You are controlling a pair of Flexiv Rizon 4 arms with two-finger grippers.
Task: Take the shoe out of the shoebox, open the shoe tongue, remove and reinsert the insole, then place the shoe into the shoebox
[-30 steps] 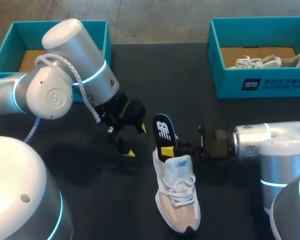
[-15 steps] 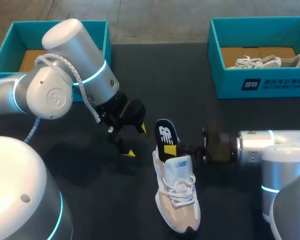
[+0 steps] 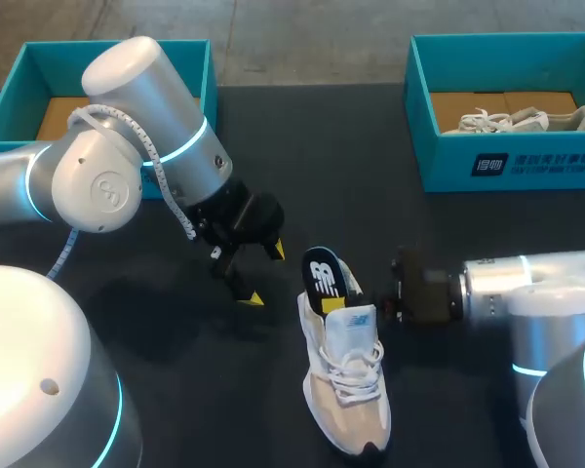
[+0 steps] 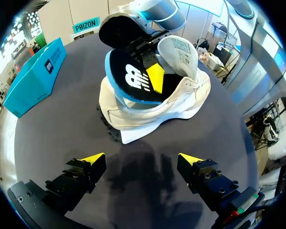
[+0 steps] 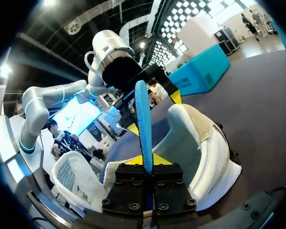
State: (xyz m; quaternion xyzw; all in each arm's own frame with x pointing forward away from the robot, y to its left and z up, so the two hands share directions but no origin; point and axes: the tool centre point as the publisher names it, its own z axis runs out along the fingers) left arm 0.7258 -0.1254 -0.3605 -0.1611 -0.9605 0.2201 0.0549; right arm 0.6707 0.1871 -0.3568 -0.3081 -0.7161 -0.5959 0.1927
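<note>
Two shoeboxes [image 3: 58, 58] [image 3: 546, 164], two shoes [image 3: 346, 395] [image 3: 526, 121], one insole [image 3: 322, 268]

The dark table [image 3: 322, 146] carries a white and beige shoe [image 3: 346, 390] near its front middle. A left box [image 3: 49, 46] and a right box [image 3: 448, 161], both blue-green, stand at the far edge, well apart.

The right gripper [image 3: 337, 301] pinches the insole [image 3: 321, 272] upright in the shoe [image 3: 346, 390]; the left gripper [image 3: 263, 273], fingers apart, hangs nearby.

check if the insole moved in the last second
Yes. The insole, held in the right tool, has sunk down toward the shoe, which lies unmoved.
</note>
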